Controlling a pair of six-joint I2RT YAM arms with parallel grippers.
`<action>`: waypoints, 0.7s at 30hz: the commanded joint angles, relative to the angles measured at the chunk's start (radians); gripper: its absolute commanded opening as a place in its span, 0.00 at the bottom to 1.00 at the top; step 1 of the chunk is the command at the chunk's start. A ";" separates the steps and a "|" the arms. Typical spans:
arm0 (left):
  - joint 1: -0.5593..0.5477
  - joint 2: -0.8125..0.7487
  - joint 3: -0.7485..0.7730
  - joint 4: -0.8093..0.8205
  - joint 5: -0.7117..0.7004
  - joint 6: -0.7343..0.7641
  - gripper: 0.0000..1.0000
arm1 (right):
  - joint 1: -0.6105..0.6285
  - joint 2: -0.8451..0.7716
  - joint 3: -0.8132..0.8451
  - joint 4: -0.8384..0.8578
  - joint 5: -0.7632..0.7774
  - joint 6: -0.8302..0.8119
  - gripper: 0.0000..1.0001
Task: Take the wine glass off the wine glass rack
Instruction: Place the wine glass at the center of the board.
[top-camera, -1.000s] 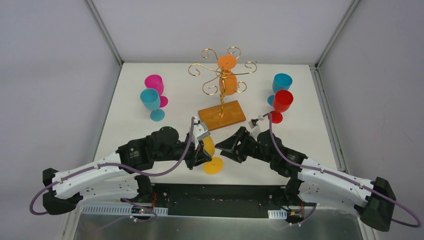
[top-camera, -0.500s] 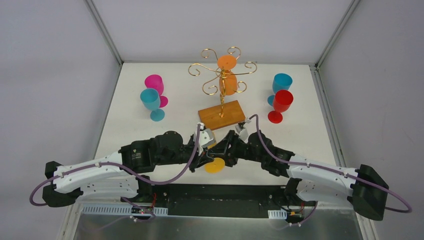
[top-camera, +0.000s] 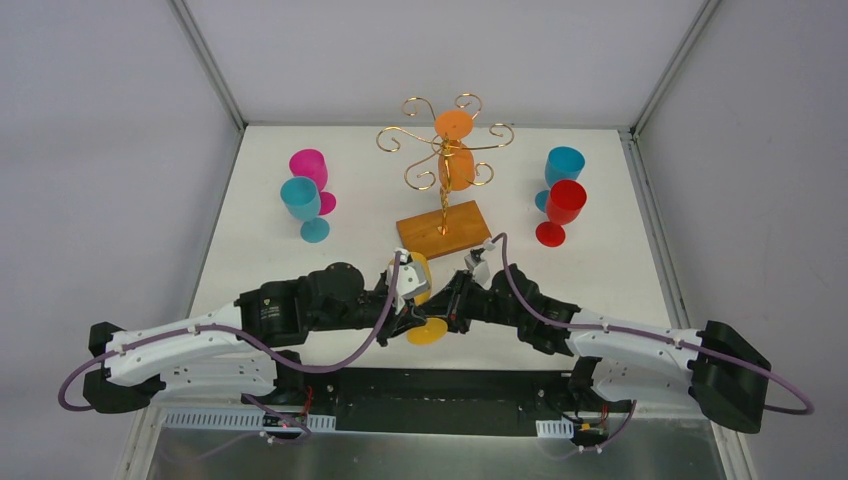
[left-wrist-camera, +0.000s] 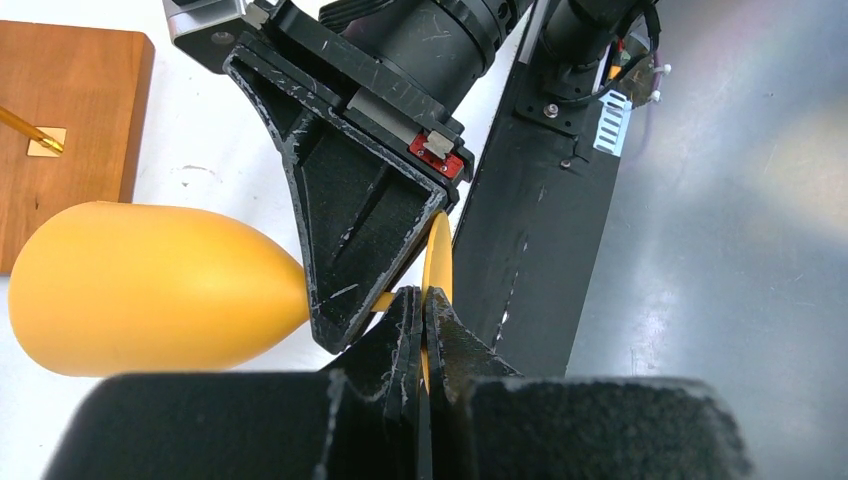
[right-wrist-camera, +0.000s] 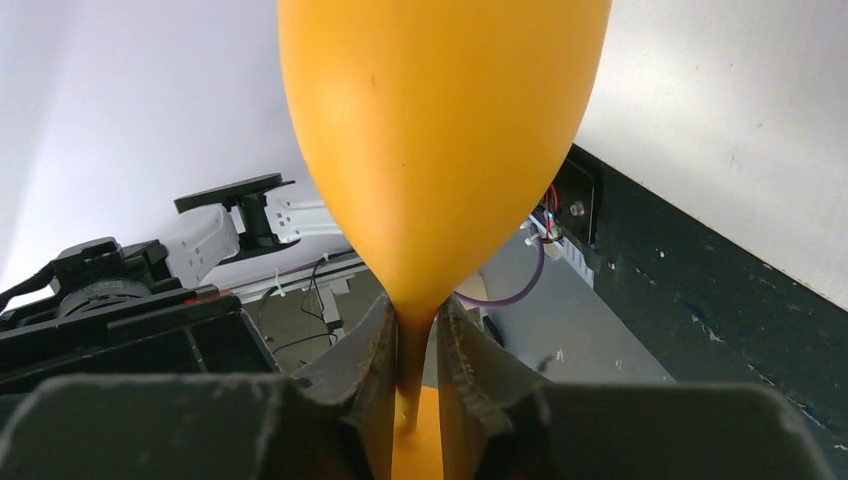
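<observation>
A yellow wine glass (top-camera: 418, 272) lies on its side above the table's front middle, its bowl (left-wrist-camera: 150, 290) pointing toward the rack. My left gripper (left-wrist-camera: 425, 295) is shut on the thin edge of the glass's round foot (top-camera: 427, 331). My right gripper (right-wrist-camera: 412, 315) is shut on the stem just below the bowl (right-wrist-camera: 440, 130). The two grippers meet nose to nose at the glass (top-camera: 440, 305). Behind them stands the gold wine glass rack (top-camera: 443, 150) on its wooden base (top-camera: 443, 230), with an orange wine glass (top-camera: 456, 165) hanging upside down from it.
A pink glass (top-camera: 310, 170) and a blue glass (top-camera: 300, 205) stand at the back left. At the back right stand a blue glass (top-camera: 563, 165) and a red one (top-camera: 562, 208). The rack's wooden base (left-wrist-camera: 60, 120) lies close beyond the held glass.
My right gripper has moved left up to the yellow glass and closed on its stem. My left gripper kept its hold on the foot and stayed almost in place.
</observation>
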 joint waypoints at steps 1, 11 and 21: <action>-0.007 -0.019 0.013 0.025 0.009 0.008 0.00 | 0.014 0.011 -0.007 0.106 -0.026 0.016 0.14; -0.007 -0.068 -0.026 0.001 -0.011 -0.040 0.15 | 0.019 0.010 -0.025 0.147 -0.022 0.003 0.00; -0.007 -0.200 -0.047 -0.026 -0.201 -0.216 0.59 | 0.019 -0.105 0.021 -0.145 -0.012 -0.253 0.00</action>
